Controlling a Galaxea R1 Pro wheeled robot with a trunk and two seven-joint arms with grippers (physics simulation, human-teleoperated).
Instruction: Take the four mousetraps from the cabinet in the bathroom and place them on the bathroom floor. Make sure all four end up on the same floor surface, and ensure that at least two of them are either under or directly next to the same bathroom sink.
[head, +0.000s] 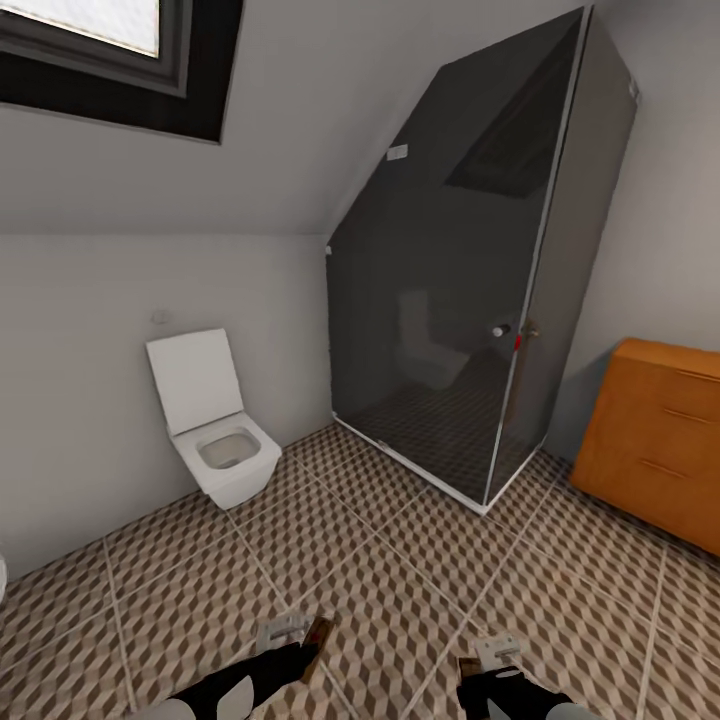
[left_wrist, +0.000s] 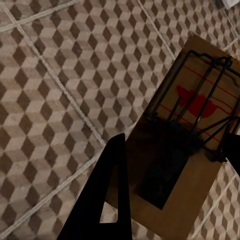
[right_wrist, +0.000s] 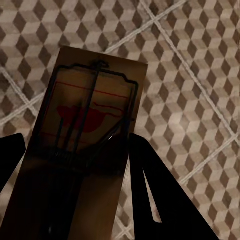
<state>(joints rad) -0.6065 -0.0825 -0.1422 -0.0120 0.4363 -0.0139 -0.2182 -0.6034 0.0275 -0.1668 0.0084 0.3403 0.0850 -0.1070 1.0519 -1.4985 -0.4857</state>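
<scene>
Two mousetraps are held, one per gripper: the left gripper (head: 300, 640) is closed on a trap (left_wrist: 187, 135), the right gripper (head: 492, 655) on another trap (right_wrist: 82, 150), both carried clear above the floor (head: 380, 560), presumably for transport to a sink. The cabinet (head: 655, 440) stands at right, cut off by the frame. The sink's edge just shows at far left; any remaining traps cannot be located. The shower glass (head: 440, 300) obscures its interior.

Bathroom floor (head: 330, 540): large tiles, brown, beige and white cube pattern, pale grout lines. Standing directly on it: a dark glass shower cubicle (head: 460, 300) and an orange-brown wooden cabinet (head: 655, 440) at right.
</scene>
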